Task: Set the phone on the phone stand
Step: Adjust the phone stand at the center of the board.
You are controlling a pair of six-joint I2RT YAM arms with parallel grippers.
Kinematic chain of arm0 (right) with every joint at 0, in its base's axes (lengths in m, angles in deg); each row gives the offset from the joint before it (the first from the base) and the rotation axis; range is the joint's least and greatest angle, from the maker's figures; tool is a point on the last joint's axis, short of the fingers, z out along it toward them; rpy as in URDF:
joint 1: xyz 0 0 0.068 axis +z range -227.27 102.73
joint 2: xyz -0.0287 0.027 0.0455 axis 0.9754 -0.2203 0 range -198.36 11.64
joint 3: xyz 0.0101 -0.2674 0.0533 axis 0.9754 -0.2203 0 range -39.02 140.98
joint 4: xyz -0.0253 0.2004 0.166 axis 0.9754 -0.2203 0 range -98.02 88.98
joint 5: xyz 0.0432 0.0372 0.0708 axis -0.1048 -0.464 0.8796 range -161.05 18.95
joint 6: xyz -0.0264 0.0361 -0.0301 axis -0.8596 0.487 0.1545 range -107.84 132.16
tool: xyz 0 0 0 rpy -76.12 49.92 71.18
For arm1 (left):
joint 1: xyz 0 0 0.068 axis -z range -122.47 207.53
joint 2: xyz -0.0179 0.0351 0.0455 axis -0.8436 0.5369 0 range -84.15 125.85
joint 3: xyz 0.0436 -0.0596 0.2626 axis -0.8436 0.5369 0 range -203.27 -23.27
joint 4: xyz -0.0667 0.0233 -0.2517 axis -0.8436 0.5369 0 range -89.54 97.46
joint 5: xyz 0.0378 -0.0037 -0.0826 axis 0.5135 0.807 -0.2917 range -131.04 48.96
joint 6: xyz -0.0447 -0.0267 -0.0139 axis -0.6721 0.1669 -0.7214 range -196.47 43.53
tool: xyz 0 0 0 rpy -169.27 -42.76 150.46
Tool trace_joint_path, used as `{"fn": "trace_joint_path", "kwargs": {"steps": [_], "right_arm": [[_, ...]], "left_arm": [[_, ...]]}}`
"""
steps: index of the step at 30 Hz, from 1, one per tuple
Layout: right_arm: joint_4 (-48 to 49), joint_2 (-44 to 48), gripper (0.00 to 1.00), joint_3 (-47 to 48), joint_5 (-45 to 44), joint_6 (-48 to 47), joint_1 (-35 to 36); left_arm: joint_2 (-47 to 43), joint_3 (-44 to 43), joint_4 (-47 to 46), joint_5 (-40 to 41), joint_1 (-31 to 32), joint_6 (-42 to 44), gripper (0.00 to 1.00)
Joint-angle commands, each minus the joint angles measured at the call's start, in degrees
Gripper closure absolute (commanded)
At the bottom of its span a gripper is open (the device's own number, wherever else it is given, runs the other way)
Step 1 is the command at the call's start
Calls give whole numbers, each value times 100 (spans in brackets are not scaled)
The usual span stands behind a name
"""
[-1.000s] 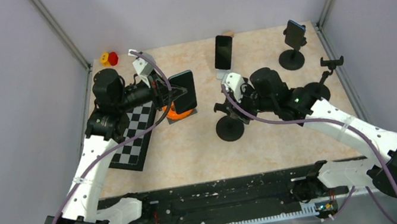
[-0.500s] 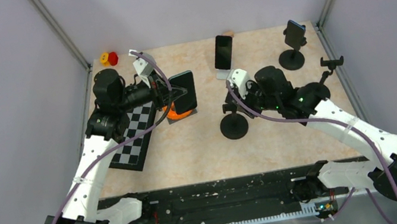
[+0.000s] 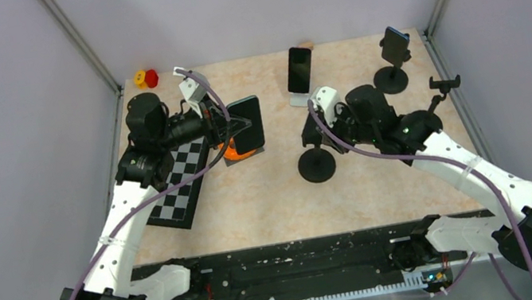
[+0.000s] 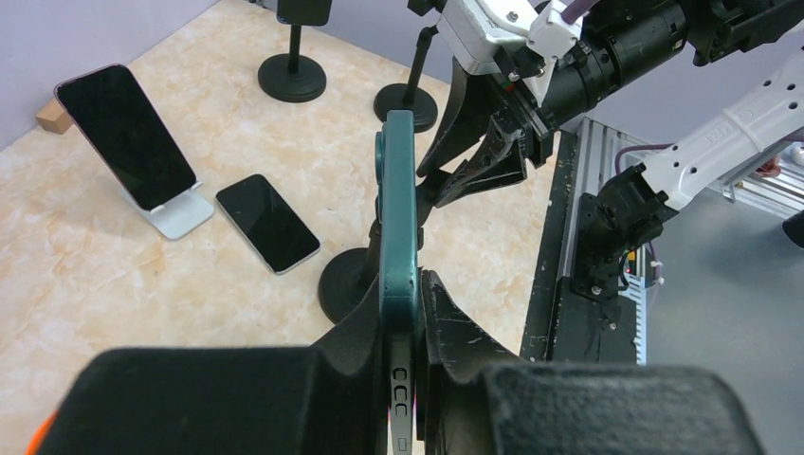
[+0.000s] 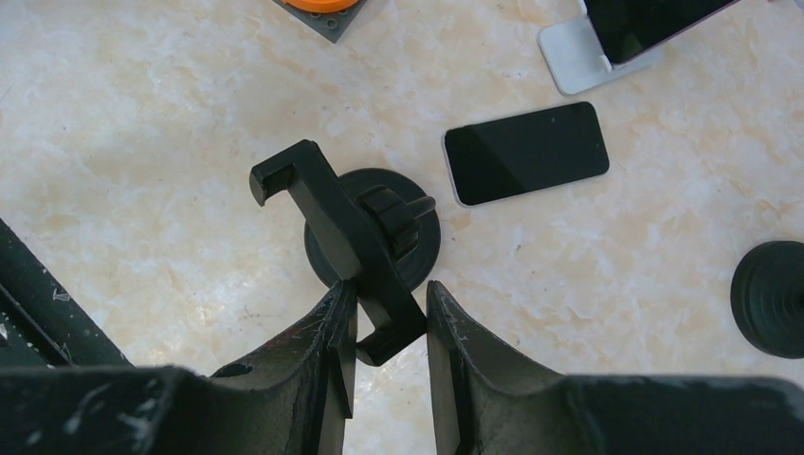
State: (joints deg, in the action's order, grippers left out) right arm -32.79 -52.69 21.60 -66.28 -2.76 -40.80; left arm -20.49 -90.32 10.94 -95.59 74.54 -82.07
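My left gripper [image 3: 237,127] is shut on a dark teal phone [image 3: 247,123] and holds it upright above the table at left centre. In the left wrist view the phone [image 4: 398,209] stands edge-on between my fingers. My right gripper [image 3: 315,136] is shut on the clamp arm of a black phone stand, whose round base [image 3: 317,167] rests on the table. In the right wrist view the clamp arm [image 5: 327,223] sits between my fingers, above the base [image 5: 422,248]. The phone is about a hand's width left of the stand.
A black phone [image 3: 299,70] leans on a white stand at the back. Another black phone [image 5: 526,152] lies flat beside it. A stand with a phone [image 3: 394,47] and an empty stand [image 3: 442,83] are at the back right. A checkerboard [image 3: 183,181] and an orange piece [image 3: 235,154] lie under the left arm.
My right gripper has carried the black stand a little to the right and back. The left gripper and its phone have stayed in place.
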Motion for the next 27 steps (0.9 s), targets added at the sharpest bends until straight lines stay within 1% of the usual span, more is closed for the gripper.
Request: {"fn": "trace_joint_path", "kwargs": {"steps": [1,7,8,10,20,27], "right_arm": [[-128,135,82,68,-55,17,-122],[84,89,94,74,425,-185,-172],[134,96,97,68,579,-262,-208],[205,75,100,94,933,-423,-326],[453,-125,100,152,2300,-1392,-509],[727,-530,100,423,3368,-1642,-515]], "left_arm": [[-31,-40,-487,-125,-14,-63,100],[-12,-41,-503,-161,-14,-58,100],[-11,-34,-503,-166,-14,-47,100],[-19,-25,-498,-170,-15,-31,100],[-49,-18,-464,-188,-15,6,100],[-44,-37,-459,-247,-14,-3,100]]}}
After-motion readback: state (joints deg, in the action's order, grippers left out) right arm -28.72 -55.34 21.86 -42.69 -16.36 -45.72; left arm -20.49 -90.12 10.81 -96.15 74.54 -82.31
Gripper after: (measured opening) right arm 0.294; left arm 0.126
